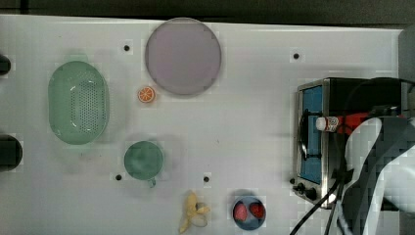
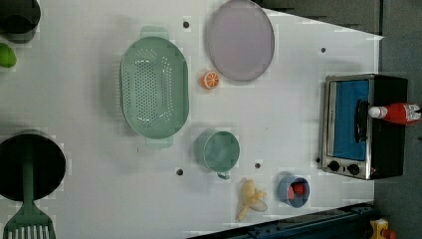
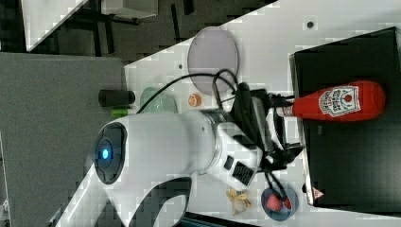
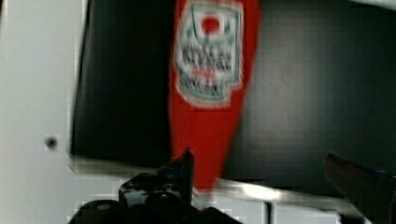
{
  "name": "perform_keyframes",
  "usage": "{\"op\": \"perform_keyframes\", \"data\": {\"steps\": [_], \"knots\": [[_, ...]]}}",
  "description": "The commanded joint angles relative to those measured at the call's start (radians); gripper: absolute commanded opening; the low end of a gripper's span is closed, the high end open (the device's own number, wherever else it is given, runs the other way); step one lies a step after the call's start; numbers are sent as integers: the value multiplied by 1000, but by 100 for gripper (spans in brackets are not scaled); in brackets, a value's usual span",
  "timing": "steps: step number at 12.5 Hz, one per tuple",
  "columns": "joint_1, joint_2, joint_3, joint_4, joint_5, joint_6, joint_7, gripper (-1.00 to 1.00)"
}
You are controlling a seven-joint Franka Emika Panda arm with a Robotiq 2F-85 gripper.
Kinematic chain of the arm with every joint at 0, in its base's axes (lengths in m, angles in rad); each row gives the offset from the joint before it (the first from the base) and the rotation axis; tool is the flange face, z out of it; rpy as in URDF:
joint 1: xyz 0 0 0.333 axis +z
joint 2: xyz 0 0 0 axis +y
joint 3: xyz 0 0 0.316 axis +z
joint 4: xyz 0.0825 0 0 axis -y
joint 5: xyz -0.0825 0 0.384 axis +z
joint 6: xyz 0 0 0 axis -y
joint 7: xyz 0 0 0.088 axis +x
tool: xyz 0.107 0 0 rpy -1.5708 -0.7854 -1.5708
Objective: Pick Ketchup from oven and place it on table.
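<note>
A red Ketchup point(image 3: 338, 101) bottle lies flat on the black top of the oven point(image 2: 385, 149), its long axis running front to back — the white cap pokes out past the door edge toward the table point(image 1: 235, 122). In the top view, the white arm hides most of the bottle's body. The gripper point(image 4: 261, 175) hovers at the cap end with its fingers point(image 4: 180, 170) spread wide, one on each side of the neck, holding nothing.
</note>
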Motion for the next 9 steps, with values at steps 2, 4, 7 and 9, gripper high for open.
{"op": "perform_keyframes", "data": {"steps": [2,4,7,9], "knots": [[-23,102,-25,72,120,76,39,100],[-39,162,-27,74,210,94,39,100],[-54,221,-27,75,222,130,39,100],[-56,246,-26,72,223,164,39,100]]}}
